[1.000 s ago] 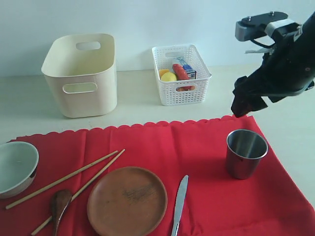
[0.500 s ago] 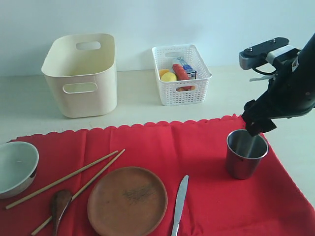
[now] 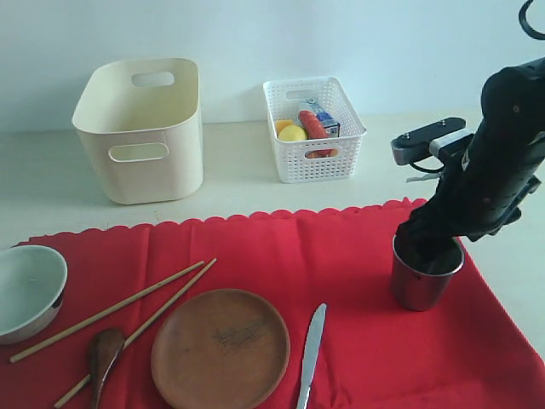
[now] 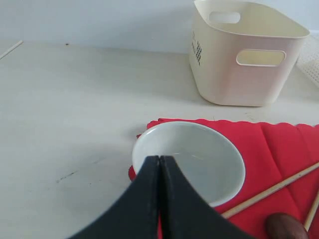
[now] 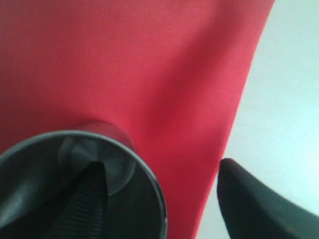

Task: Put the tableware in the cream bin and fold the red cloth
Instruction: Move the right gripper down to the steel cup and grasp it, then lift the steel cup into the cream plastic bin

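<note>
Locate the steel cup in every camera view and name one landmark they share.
Exterior view: steel cup at the right, on the red cloth, under the right gripper.
Left wrist view: not in it.
Right wrist view: steel cup close up, one finger inside its rim.
Shared landmark: the red cloth, in all three views.

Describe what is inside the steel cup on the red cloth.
One jaw of the right gripper sits inside the steel cup; the other is outside its rim. Part of the bare, shiny bottom shows. The rest of the inside is hidden by that jaw.
</note>
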Robot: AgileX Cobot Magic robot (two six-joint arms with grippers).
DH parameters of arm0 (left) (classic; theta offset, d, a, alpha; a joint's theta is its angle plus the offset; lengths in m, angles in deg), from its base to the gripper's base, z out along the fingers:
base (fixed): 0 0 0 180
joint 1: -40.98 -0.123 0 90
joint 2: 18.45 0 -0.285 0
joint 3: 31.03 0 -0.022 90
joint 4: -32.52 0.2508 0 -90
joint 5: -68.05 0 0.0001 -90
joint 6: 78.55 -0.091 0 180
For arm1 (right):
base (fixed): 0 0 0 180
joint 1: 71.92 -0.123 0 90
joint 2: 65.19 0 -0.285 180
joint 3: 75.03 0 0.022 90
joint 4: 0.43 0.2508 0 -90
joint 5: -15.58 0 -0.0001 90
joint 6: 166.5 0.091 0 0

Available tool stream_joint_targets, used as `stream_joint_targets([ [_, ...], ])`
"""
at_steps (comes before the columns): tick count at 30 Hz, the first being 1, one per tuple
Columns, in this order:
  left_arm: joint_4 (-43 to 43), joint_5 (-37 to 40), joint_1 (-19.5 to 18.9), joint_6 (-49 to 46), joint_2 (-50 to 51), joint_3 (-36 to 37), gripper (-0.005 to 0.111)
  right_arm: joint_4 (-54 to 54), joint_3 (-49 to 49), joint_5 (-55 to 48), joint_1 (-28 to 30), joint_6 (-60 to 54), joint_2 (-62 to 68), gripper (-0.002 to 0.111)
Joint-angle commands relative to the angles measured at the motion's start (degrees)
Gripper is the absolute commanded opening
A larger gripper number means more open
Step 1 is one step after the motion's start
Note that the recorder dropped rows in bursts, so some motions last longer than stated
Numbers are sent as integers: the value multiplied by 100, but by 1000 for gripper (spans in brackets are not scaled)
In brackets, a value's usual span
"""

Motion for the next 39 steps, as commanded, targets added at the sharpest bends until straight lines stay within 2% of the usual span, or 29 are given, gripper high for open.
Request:
stream_joint_targets([
  [1,28,-55,-2,8,25,-31,0,-30,-26,135,33,36,287,46],
  [6,28,-55,-2,8,25,-31,0,-3,182,80,18,-35,124,2],
  [7,28,-55,-2,8,25,-31,0,-3,254,41,18,-54,-31,0],
  [13,28,-55,-2,8,25,-31,0,1037,1023,-365,-123,-1168,-1029,0],
  [17,28,-55,-2,8,25,-31,0,2191,2255,-417,-553,-1820,-915,0],
  [21,28,-55,-2,8,25,-31,0,2359,3701,-545,-1072,-1872,-50,0],
  [31,28,-55,-2,8,25,-31,0,2359,6326,-499,-1737,-1872,2124,0],
  [35,28,-55,-2,8,25,-31,0,2264,7672,132,-1918,-1463,3420,0],
  [39,28,-55,-2,8,25,-31,0,1904,8200,736,-2082,-1054,4017,0],
])
